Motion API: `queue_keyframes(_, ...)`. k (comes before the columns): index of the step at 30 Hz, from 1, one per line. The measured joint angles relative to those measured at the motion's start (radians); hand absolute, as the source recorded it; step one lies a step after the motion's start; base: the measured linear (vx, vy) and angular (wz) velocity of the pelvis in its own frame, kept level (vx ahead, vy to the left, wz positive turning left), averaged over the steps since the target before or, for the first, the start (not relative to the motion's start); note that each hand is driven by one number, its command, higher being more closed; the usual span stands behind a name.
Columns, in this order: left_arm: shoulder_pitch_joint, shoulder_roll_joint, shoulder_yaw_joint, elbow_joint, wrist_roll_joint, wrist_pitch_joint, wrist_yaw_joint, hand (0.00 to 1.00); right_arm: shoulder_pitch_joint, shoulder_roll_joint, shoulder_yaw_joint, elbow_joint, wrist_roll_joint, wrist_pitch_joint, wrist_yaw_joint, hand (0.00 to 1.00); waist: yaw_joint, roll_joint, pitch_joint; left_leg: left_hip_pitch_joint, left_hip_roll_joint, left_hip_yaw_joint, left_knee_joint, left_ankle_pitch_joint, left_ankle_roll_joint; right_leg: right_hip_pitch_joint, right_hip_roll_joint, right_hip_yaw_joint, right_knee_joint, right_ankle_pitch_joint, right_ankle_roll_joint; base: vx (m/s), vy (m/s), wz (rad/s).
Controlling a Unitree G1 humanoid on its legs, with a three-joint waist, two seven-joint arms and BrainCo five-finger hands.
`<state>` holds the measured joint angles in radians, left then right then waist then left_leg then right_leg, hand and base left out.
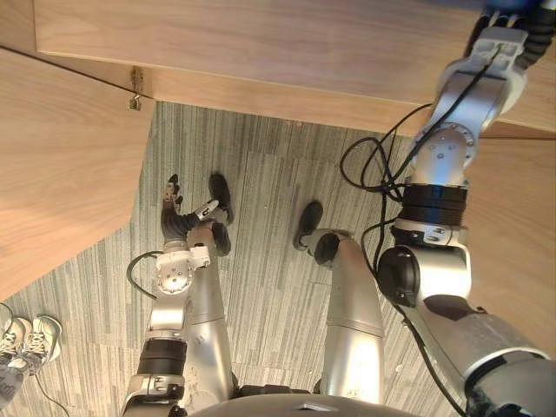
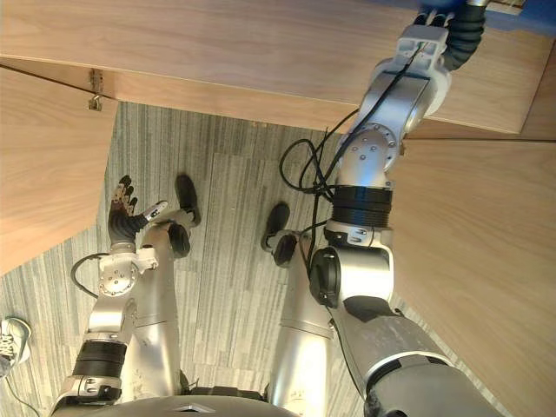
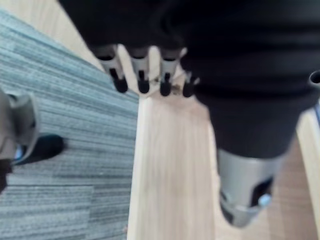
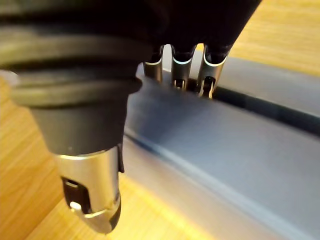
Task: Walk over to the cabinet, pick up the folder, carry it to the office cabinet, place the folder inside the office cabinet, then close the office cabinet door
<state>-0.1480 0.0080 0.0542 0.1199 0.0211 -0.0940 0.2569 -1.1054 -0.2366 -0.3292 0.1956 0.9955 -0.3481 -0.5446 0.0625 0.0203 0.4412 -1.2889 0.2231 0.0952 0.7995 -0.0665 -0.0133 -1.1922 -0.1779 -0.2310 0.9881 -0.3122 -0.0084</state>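
A blue-grey folder [image 4: 225,150] lies flat on a light wooden cabinet top [image 4: 30,165]; its blue edge shows at the top of the right eye view [image 2: 512,19]. My right arm reaches up and forward to it. My right hand [image 4: 100,50] is over the folder, its straight fingers [image 4: 180,70] reaching down into a dark groove and its thumb [image 4: 92,200] apart over the wood. My left hand [image 1: 178,217] hangs low beside my body above the carpet, fingers [image 3: 142,75] relaxed and holding nothing.
Wooden cabinet panels run along the top [image 1: 278,52] and the left side [image 1: 61,174], joined at a metal hinge [image 1: 135,89]. Another wood panel [image 1: 521,226] stands on the right. Grey striped carpet [image 1: 269,182] lies between them. A person's shoes [image 1: 30,340] stand at lower left.
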Motion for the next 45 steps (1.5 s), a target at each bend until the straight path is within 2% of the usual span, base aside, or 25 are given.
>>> queue_keyframes(8,0.008,0.003,-0.009,-0.001,0.001,0.0,-0.001,0.0,-0.009,-0.059,0.013,0.019,-0.001,-0.002,0.022,0.0,0.0,-0.001,0.0,0.001,-0.004,-0.004,-0.022,0.018,-0.004,0.0,-0.002,-0.01,-0.008,0.004,-0.006,0.0,-0.002,0.03)
queue_keyframes(12,0.008,0.006,-0.009,-0.007,0.001,0.0,-0.002,0.0,-0.009,-0.061,0.014,0.019,-0.001,-0.001,0.041,0.0,-0.002,-0.001,0.0,0.004,-0.004,-0.003,-0.043,0.032,-0.004,0.0,-0.001,-0.016,-0.022,0.012,-0.012,0.0,0.0,0.0)
queue_keyframes(17,0.012,0.014,-0.009,-0.032,0.001,-0.001,-0.003,0.0,0.006,-0.105,0.08,0.029,-0.021,0.031,0.066,0.0,-0.007,-0.003,-0.002,0.015,0.001,0.002,-0.054,0.04,-0.005,0.006,0.004,-0.015,-0.032,0.02,-0.016,-0.01,-0.006,-0.03)
queue_keyframes(20,0.012,0.014,-0.014,-0.032,0.002,-0.001,-0.021,0.0,0.047,-0.169,0.133,0.024,-0.07,0.062,0.121,0.0,-0.012,-0.003,-0.002,0.018,0.005,0.006,-0.069,0.045,-0.001,0.009,0.01,-0.015,-0.052,0.034,-0.015,-0.02,0.003,-0.07)
queue_keyframes(24,0.012,0.041,-0.015,-0.03,0.005,-0.001,-0.046,0.0,0.123,-0.287,0.213,0.019,-0.197,0.129,0.215,0.0,-0.025,-0.003,-0.002,0.019,0.011,0.012,-0.084,0.054,0.006,0.016,0.02,-0.016,-0.087,0.057,-0.01,-0.01,0.023,-0.09)
queue_keyframes(27,0.011,0.062,-0.014,-0.02,0.024,-0.001,-0.054,0.0,0.17,-0.334,0.239,0.017,-0.256,0.154,0.276,0.0,-0.029,-0.003,-0.002,0.034,0.013,0.014,-0.089,0.054,0.007,0.034,0.024,-0.017,-0.102,0.065,-0.007,-0.01,0.011,-0.05)
queue_keyframes(34,-0.033,0.112,-0.008,0.03,0.025,0.001,-0.071,0.0,0.257,-0.38,0.295,0.016,-0.304,0.182,0.394,0.0,-0.035,-0.038,-0.022,0.05,0.015,0.035,-0.116,0.06,0.015,0.042,0.026,-0.011,-0.132,0.079,-0.006,0.0,0.0,-0.01)
queue_keyframes(40,-0.061,0.136,-0.007,0.029,0.032,0.001,-0.092,0.0,0.305,-0.389,0.359,-0.004,-0.3,0.183,0.483,0.0,-0.033,-0.039,-0.023,0.05,0.015,0.039,-0.111,0.06,0.017,0.044,0.026,-0.007,-0.139,0.085,-0.002,0.0,0.0,0.0)
queue_keyframes(43,-0.061,0.163,-0.006,0.027,0.032,0.001,-0.111,0.0,0.34,-0.439,0.414,-0.029,-0.313,0.188,0.56,0.0,-0.03,-0.039,-0.023,0.053,0.015,0.041,-0.121,0.062,0.018,0.045,0.026,-0.008,-0.144,0.087,-0.002,0.0,0.0,0.0)
queue_keyframes(45,-0.061,0.18,-0.005,0.027,0.034,0.001,-0.125,0.0,0.354,-0.468,0.46,-0.029,-0.349,0.209,0.6,0.0,-0.029,-0.039,-0.023,0.053,0.015,0.042,-0.122,0.062,0.018,0.045,0.026,-0.008,-0.145,0.088,-0.002,0.0,0.0,0.0)
